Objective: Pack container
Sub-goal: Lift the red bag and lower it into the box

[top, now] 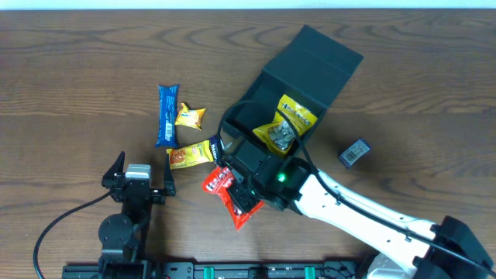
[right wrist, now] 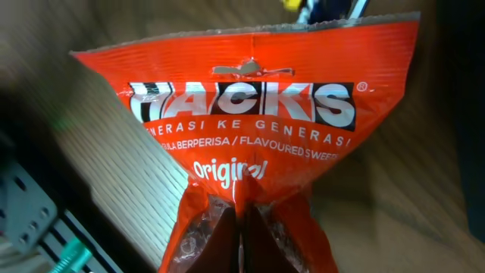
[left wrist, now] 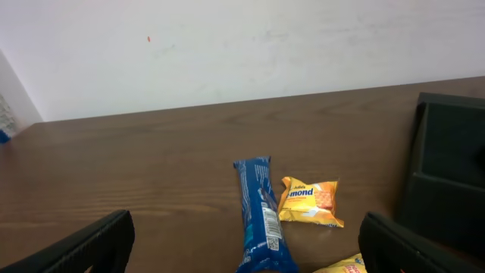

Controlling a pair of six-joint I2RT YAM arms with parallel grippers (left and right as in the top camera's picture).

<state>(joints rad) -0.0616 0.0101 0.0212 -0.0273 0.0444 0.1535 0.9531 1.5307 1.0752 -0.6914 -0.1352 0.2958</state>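
The container (top: 319, 63), a dark square box with its flap lid folded back, stands open at the upper middle of the table, and its side shows at the right of the left wrist view (left wrist: 447, 171). One yellow snack packet lies inside it. In front of the box, my right gripper (top: 246, 198) (right wrist: 242, 218) is shut, pinching the middle of a red "Hacks" snack packet (top: 220, 183) (right wrist: 250, 98). My left gripper (top: 138, 183) (left wrist: 246, 252) stands wide open at the front left, holding nothing.
A blue bar (top: 167, 115) (left wrist: 260, 216) and a small yellow almond packet (top: 191, 116) (left wrist: 309, 202) lie left of the box. An orange-yellow packet (top: 190, 156) lies just ahead of my left gripper. A small dark packet (top: 355, 153) sits right of the box.
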